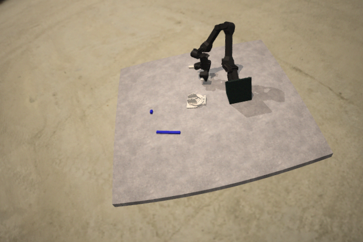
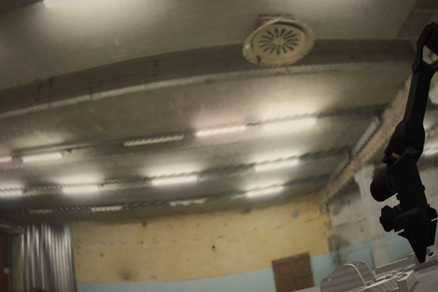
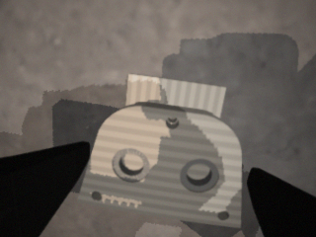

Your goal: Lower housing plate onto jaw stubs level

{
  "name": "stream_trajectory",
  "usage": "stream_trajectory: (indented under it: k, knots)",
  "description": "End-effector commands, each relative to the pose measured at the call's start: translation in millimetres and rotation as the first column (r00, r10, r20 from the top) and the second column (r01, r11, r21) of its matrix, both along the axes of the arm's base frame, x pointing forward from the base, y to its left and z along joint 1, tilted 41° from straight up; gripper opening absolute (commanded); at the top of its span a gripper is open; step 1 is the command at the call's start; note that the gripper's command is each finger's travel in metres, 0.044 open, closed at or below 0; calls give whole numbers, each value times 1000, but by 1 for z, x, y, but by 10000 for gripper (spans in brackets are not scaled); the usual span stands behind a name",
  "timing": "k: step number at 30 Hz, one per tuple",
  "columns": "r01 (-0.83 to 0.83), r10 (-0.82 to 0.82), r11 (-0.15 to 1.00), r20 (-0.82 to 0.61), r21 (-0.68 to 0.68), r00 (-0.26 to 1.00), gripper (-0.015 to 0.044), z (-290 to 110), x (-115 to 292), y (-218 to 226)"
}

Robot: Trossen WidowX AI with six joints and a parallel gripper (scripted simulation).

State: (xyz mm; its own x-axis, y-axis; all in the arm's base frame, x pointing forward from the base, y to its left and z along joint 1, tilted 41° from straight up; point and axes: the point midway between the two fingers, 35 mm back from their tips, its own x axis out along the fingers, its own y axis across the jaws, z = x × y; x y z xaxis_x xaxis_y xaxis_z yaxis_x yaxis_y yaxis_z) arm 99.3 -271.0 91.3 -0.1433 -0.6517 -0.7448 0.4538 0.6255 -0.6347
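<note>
My gripper (image 1: pixel 205 79) (image 2: pixel 421 257) (image 3: pixel 168 163) is open and low over the table. In the wrist view, the pale housing plate (image 3: pixel 173 170) lies between its spread fingers, with two round rings, a small hole near its curved edge and a paler block beyond that edge. Neither finger clearly touches it. In the top view only a small pale bit shows under the fingertips. The white jaw assembly (image 1: pixel 199 101) (image 2: pixel 353 274) sits apart from the gripper, towards the front, with curved jaw shapes on top. Its pins and stubs are too small to make out, and nothing shows closed over it.
A small white piece (image 1: pixel 191 67) shows beside the hand. A small blue block (image 1: pixel 151 111) and a blue bar (image 1: pixel 168 132) lie on the grey table (image 1: pixel 222 160). A dark upright panel (image 1: pixel 239 90) stands by the arm's base, right of the jaw assembly.
</note>
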Motion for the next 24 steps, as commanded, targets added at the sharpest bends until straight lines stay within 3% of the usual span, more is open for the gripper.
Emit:
stream_trajectory:
  k: [1, 16, 24]
  knots:
    - [-3, 3, 1000, -1, 6, 1000, 440, -2, 0, 1]
    - [-3, 3, 1000, -1, 6, 1000, 440, -2, 0, 1]
    - [0, 0, 1000, 0, 0, 1000, 387, 0, 0, 0]
